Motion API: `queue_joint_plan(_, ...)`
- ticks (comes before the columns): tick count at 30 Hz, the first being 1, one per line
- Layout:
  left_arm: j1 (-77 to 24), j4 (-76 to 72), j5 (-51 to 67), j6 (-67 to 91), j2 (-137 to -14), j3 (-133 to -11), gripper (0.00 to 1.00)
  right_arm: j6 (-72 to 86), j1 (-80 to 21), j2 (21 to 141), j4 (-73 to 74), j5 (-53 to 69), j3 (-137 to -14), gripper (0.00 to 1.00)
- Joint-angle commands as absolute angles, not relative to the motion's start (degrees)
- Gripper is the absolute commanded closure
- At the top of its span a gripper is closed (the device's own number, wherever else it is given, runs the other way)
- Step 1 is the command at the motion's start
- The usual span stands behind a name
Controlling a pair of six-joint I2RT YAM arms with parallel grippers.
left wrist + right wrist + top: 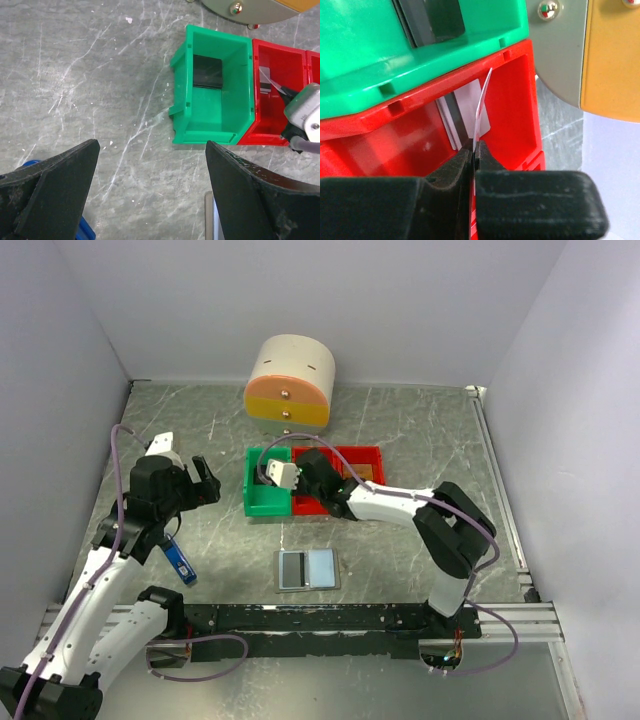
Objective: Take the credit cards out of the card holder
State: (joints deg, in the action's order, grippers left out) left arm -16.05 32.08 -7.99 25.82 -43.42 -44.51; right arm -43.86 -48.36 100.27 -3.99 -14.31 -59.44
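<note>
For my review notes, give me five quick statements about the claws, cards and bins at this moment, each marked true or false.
1. The right claw is shut on a credit card held edge-up over the red bin. True.
2. The left claw grips the card holder. False: it is open and holds nothing, above the bare table beside the green bin.
3. A black card lies inside the green bin. True.
4. The card holder sits in the red bin. False: it lies open on the table, near the arms' bases.
5. The green and red bins stand at opposite ends of the table. False: they sit side by side.
</note>
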Motion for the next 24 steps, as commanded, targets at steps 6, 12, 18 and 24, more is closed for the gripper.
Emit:
queue_joint_plan(6, -15.7, 30.9, -10.0, 25.2, -43.9, -45.7, 0.00, -49.4, -46.6, 104.5, -4.0, -17.3, -62.9, 1.00)
queue_joint_plan(12, -15.7, 30.7, -9.6, 25.2, -43.6, -45.4, 0.01, -50.5, -45.7, 104.8, -3.5, -16.4, -63.2, 1.00)
queue_joint_plan(18, -15.7, 30.8, -9.5, 25.2, -43.8, -45.5, 0.00, -51.4, -45.5, 107.9, -3.1, -16.7, -65.4, 1.00)
queue_joint_plan(24, -15.7, 30.9, -9.8, 25.3, -43.2, -45.4, 0.00, -51.9, -44.6, 111.0, -4.3, -17.2, -67.4, 1.00)
